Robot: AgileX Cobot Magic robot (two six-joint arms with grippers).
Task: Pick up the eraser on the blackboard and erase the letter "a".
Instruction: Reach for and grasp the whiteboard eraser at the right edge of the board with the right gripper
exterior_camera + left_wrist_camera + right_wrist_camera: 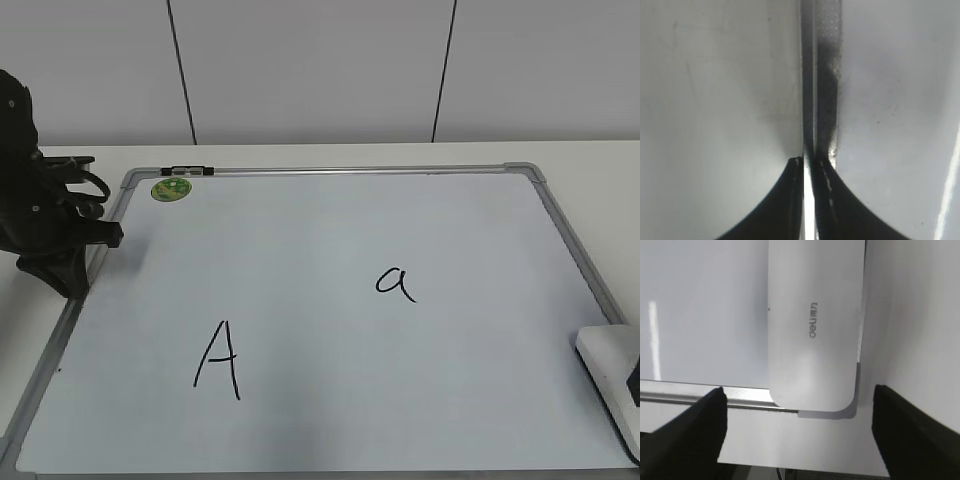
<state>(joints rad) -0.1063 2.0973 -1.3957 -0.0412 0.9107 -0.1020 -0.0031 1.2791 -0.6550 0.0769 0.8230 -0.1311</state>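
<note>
Your right claw (797, 430) hangs spread wide astride the eraser (815, 325) on the whiteboard (330, 330) right edge, ready to grasp; left claw (809, 167) rests clenched, idle, on the frame.

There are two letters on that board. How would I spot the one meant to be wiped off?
Start with the big whiteboard with its grey frame lying on the table. Two black marker letters are on it; look right of centre for the letter "a". It is small, with a round bowl and a short tail, unlike the taller, angular capital A nearer the lower left.
</note>
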